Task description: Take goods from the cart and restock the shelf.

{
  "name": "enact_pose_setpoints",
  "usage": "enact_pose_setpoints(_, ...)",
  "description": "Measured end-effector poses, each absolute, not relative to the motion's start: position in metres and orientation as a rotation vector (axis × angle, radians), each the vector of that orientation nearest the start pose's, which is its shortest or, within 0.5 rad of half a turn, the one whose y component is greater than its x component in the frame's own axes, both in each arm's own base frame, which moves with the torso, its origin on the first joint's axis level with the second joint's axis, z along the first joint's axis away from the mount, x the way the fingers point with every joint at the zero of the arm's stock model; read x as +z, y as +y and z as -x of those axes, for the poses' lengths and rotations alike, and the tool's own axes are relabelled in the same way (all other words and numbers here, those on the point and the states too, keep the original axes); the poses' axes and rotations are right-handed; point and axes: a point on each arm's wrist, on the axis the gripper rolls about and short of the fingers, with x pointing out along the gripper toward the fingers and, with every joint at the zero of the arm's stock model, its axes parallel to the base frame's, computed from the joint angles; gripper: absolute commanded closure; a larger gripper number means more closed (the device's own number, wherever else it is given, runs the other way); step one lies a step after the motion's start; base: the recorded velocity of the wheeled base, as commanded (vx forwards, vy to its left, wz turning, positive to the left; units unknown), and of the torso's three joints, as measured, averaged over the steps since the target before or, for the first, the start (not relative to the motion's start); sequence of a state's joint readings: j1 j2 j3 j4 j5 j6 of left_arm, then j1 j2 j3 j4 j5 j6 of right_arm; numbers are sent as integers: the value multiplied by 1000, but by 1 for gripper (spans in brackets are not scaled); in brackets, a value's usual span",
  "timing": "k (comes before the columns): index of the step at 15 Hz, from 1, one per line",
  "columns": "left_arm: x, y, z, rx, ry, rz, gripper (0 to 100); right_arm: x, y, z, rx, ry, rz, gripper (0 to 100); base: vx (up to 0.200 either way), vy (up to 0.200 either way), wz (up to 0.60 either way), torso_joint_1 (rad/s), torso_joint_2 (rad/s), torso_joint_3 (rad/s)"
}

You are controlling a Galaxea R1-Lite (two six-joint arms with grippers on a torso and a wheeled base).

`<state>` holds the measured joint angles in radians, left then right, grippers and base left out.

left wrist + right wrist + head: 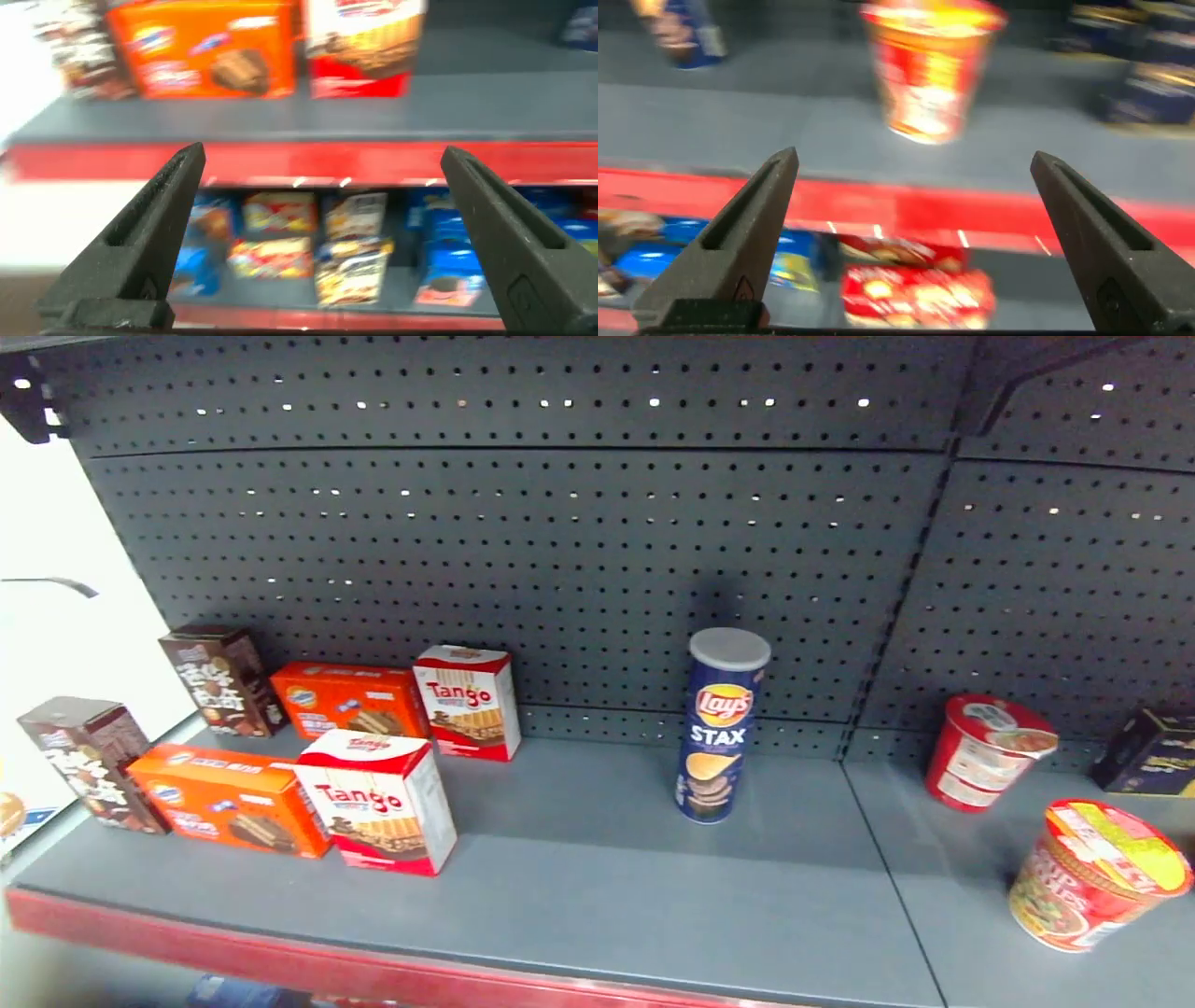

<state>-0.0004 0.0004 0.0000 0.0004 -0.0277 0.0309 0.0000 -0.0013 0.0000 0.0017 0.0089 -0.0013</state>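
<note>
A grey shelf [597, 877] with a red front edge holds goods. At its left stand two brown boxes [93, 763], two orange boxes [229, 798] and two red-and-white wafer boxes [383, 800]. A blue chips can [719, 723] stands upright mid-shelf. Two red noodle cups [1092, 875] sit at the right. My left gripper [322, 177] hangs open and empty in front of the shelf edge, below the orange box [201, 47] and wafer box [360, 47]. My right gripper [915, 177] is open and empty, facing a noodle cup [929, 70].
A perforated dark back panel [560, 551] closes the shelf behind. A lower shelf holds several snack packs [308, 247] and red packs [915, 289]. Dark boxes [1148, 751] stand at the far right. Bare shelf floor lies between the wafer boxes and the chips can.
</note>
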Motion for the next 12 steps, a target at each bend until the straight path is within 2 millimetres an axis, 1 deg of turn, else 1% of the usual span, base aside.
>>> enact_pose_setpoints(12, 75, -1, 23, -28, 0, -31, 0, 75, 0, 23, 9, 0, 1, 0, 0, 0, 600, 2, 3, 2)
